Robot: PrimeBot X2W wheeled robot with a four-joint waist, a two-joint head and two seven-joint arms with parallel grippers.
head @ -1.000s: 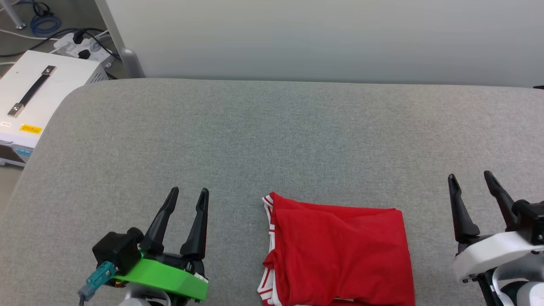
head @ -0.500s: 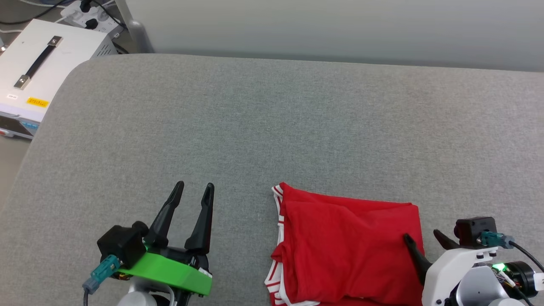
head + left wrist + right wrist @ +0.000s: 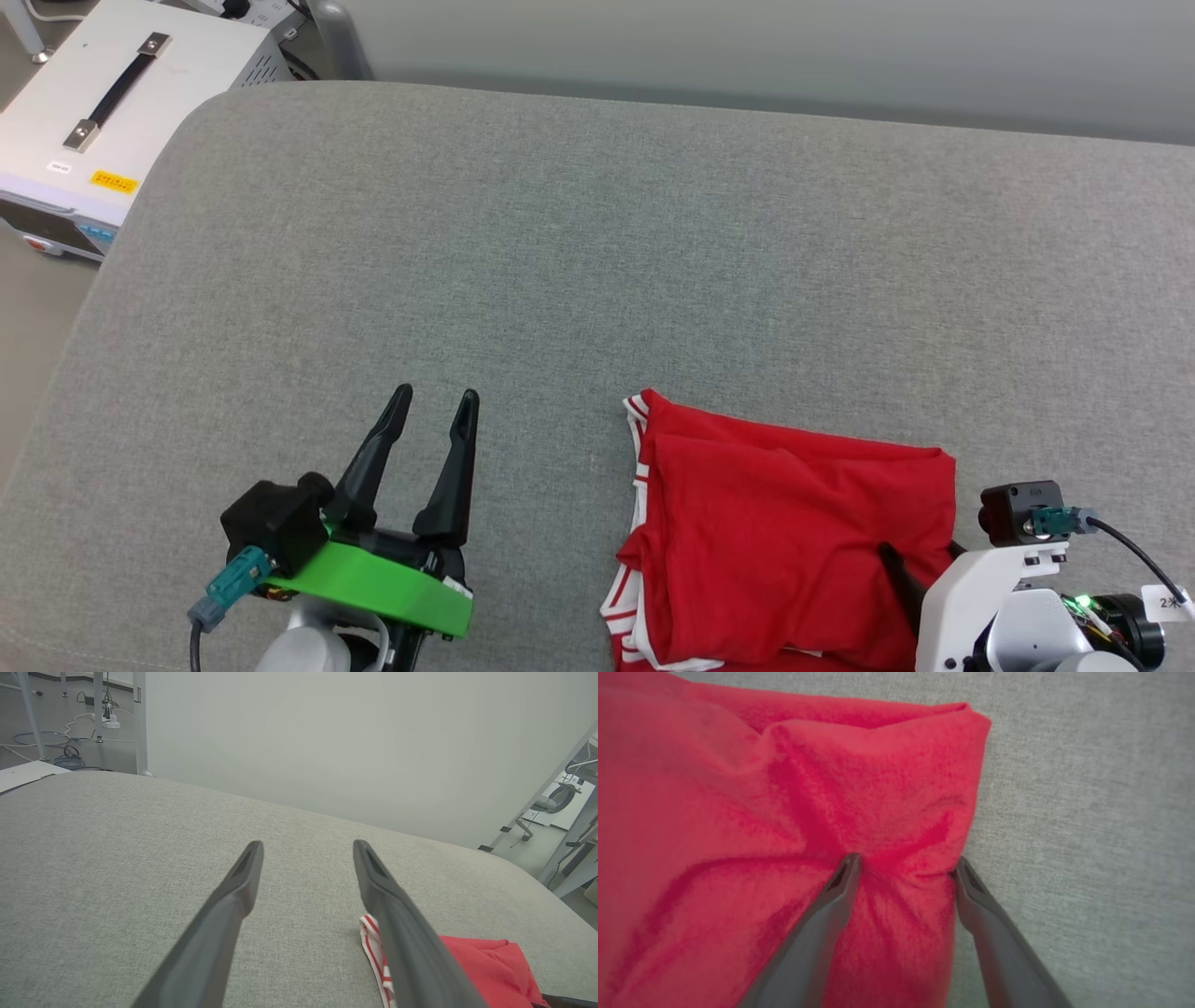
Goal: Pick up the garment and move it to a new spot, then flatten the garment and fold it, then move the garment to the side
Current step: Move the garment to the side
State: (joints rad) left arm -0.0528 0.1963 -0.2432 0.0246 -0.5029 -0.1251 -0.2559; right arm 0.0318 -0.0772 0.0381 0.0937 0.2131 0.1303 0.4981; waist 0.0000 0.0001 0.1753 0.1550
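**Garment** (image 3: 794,541): soft red knit cloth, matt, finely fuzzy in the right wrist view; white-and-red cloth trim (image 3: 638,462) along its left edge.
**Counter** (image 3: 597,261): grey woven fabric cover, matt and coarse-grained.
**Left pincer** (image 3: 436,394) and **right pincer** (image 3: 906,861): dark, smooth, matt plastic. The left sits on a slightly glossy green plastic mount (image 3: 383,583), the right on a smooth white plastic housing (image 3: 971,588).
**White case** (image 3: 177,65), far left: smooth finish, black strap handle (image 3: 117,93) with bright metal ends.

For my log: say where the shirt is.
Head view, lower right: the red shirt lies on the grey table, right edge between the open fingers of the right end effector, right of the left end effector.
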